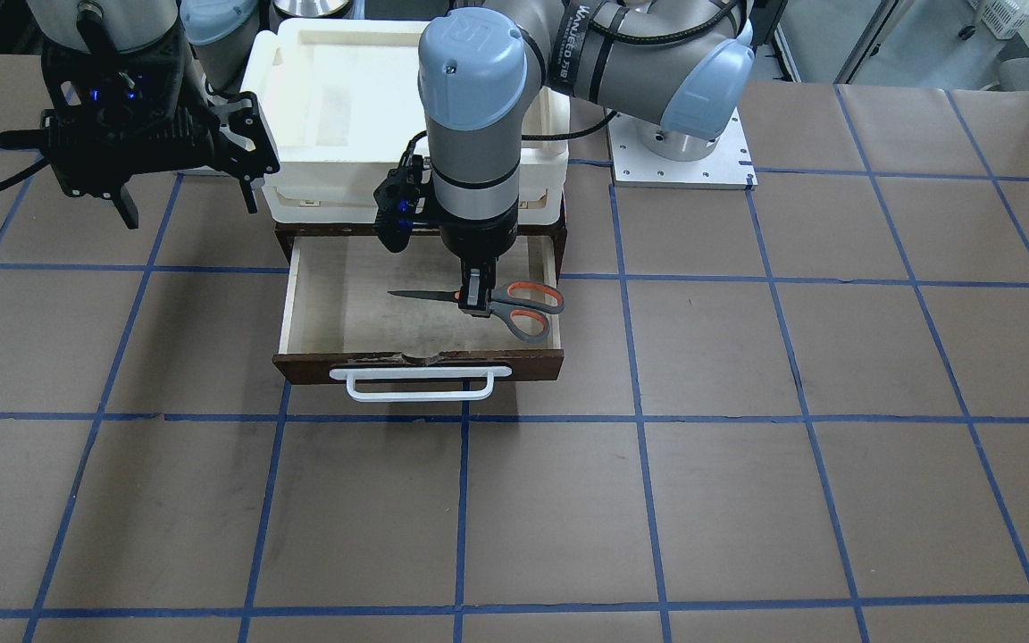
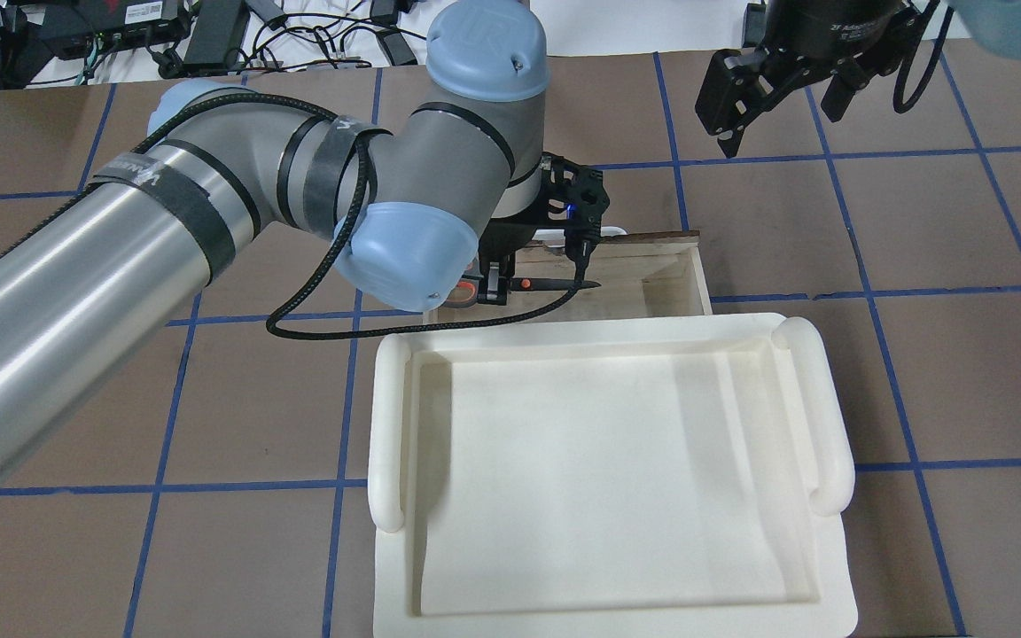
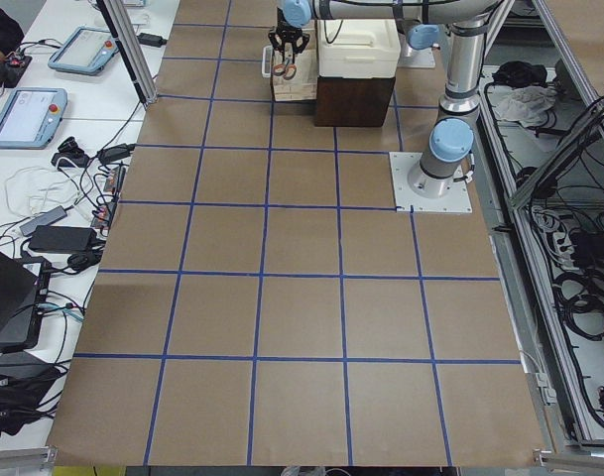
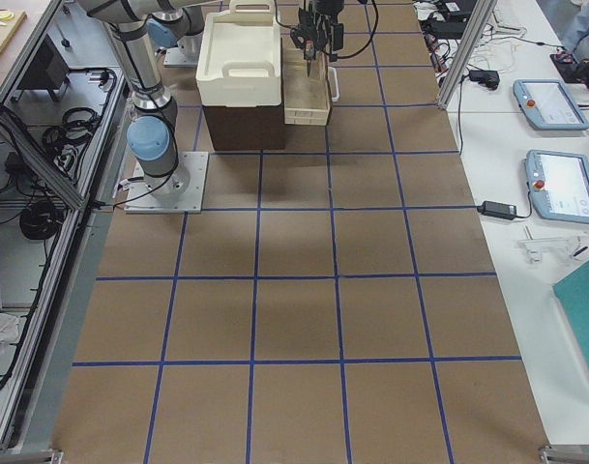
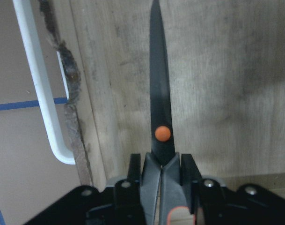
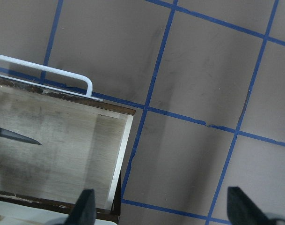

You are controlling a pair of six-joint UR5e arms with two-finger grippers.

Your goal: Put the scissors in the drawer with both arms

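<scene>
The drawer (image 1: 349, 308) stands pulled open, with its pale floor showing and its white bar handle (image 1: 419, 384) toward the front. My left gripper (image 1: 477, 304) points down into the drawer and is shut on the scissors (image 1: 519, 308) just behind the orange pivot. The dark blades lie level, low over the floor. In the left wrist view the blades (image 5: 160, 93) run up from between the fingers (image 5: 135, 169). My right gripper (image 1: 188, 201) is open and empty, raised beside the drawer; its wrist view shows the drawer's corner (image 6: 116, 154).
A cream plastic bin (image 2: 608, 461) sits on the dark cabinet (image 3: 353, 99) that holds the drawer, right behind the left gripper. The left arm's white mounting plate (image 1: 684, 165) is beside it. Brown table paper with blue grid lines (image 1: 639, 420) surrounds the drawer.
</scene>
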